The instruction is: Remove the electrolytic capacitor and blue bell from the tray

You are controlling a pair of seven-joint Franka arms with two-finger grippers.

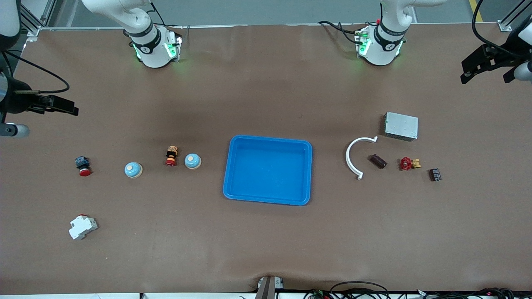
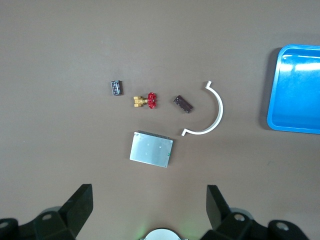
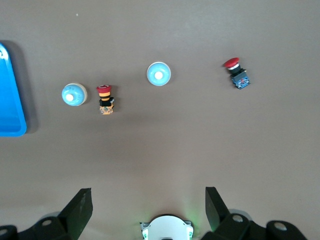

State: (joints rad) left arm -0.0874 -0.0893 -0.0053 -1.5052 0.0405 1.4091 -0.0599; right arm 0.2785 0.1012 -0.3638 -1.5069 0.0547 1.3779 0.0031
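Observation:
Two blue dome bells stand toward the right arm's end, one closer to the blue tray, the other farther from it. A dark brown capacitor lies toward the left arm's end, beside a white curved piece. My left gripper is open and empty, high over its end of the table. My right gripper is open and empty, high over its end.
Two red-capped push buttons sit by the bells. A white breaker lies nearer the front camera. Near the capacitor are a red-handled valve, a small black part and a grey metal box.

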